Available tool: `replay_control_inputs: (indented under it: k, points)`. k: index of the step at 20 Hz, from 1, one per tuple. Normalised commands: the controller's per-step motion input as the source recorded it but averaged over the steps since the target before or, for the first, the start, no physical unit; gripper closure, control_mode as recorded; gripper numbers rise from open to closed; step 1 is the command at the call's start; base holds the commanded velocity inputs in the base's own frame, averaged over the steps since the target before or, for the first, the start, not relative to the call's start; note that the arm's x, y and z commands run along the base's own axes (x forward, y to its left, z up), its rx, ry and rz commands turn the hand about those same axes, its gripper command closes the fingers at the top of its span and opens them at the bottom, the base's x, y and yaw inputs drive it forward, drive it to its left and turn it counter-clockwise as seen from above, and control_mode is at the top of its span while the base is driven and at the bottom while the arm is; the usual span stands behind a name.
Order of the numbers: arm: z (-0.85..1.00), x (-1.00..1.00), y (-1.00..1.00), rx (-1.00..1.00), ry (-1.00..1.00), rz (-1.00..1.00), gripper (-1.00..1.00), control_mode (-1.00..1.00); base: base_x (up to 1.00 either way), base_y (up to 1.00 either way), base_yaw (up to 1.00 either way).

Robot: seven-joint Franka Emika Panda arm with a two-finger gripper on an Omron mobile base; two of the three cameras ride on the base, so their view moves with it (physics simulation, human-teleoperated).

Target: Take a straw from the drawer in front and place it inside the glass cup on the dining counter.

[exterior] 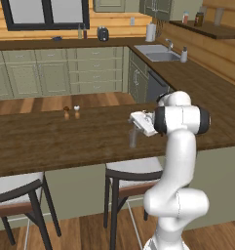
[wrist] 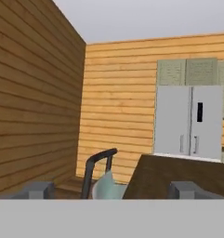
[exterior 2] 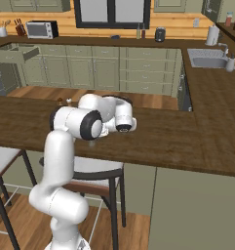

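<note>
The robot's white arm bends over the dark-brown wooden tabletop (exterior: 55, 141) of the dining counter, with its hand turned sideways rather than down. In the left base view, the gripper (exterior: 138, 120) sits level with the arm's upper joint, and the glass cup (exterior: 133, 138) stands upright on the tabletop directly below it, close under the hand but apart from it. The cup is nearly see-through; whether the straw is inside it cannot be made out. In the right base view, the arm's joints hide the hand, and a faint trace of the cup (exterior 2: 92, 143) shows beneath them on the planks.

The hand view looks level across the room: the two finger tips (wrist: 39, 189) stand far apart at the bottom corners, so the jaws are spread wide and hold nothing between them. Beyond them are a stool back (wrist: 98, 169), the end of the tabletop, a plank wall and a grey fridge (wrist: 187, 121).

Two small shakers (exterior: 71, 109) stand further left on the tabletop, well apart from the cup.
</note>
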Motion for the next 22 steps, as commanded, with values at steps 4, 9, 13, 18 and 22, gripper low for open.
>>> replay_control_inputs:
  k: [4,9,13,18,22]
  points:
    - [0.70,-0.13,0.00,-0.05,-0.09,-0.05,-1.00,-1.00,0.00,0.00,0.00]
    - [0.94,-0.42,0.00,-0.13,-0.19,-0.05,-1.00,-1.00,0.00,0.00,0.00]
    - [0.71,-0.73,0.13,-0.42,-0.47,-0.03,-1.00,-1.00,0.00,0.00,0.00]
    - [0.23,-0.96,0.33,-0.61,-0.63,0.00,-1.00,-1.00,0.00,0.00,0.00]
    - [0.02,-0.96,0.38,-0.57,-0.52,0.00,-1.00,-1.00,0.00,0.00,0.00]
